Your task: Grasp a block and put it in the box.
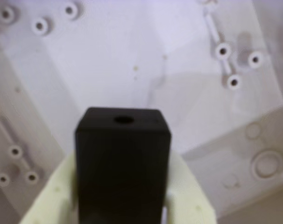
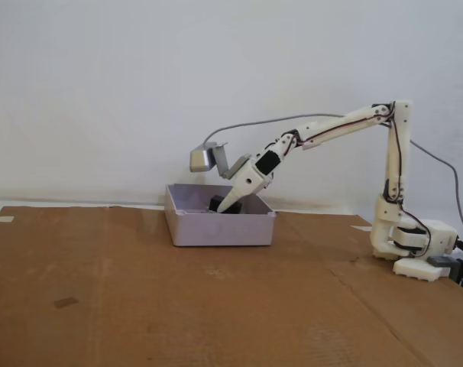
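Item: black block (image 1: 123, 163) held in the gripper (image 1: 120, 205), inside the white box (image 2: 216, 227).

Wrist view: cream fingers (image 1: 55, 196) closed against both sides of the block; the block's top face carries a round hole and fills the lower centre of the frame; behind it, the box's pale plastic interior with raised screw bosses. Fixed view: white arm (image 2: 346, 126) reaches leftward from its base (image 2: 415, 245) on the right; gripper tip lowered below the box rim with the block (image 2: 216, 204) partly visible over the near wall. Box stands on brown cardboard (image 2: 178, 306). Whether the block touches the box floor cannot be told.
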You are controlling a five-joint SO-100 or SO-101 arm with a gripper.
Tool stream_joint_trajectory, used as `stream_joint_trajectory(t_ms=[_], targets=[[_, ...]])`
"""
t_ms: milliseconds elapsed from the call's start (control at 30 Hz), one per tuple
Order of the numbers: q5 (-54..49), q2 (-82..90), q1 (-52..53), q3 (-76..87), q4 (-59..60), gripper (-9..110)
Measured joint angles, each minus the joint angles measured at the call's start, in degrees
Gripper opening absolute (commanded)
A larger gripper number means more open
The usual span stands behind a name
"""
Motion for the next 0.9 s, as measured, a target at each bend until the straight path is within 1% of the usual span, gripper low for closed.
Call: stream_joint_trajectory(t_ms=[433,900], targets=[[0.0,-2.6,-2.3,0.0,-0.7,14],[0.0,-3.0,-2.1,0.0,-0.7,14]])
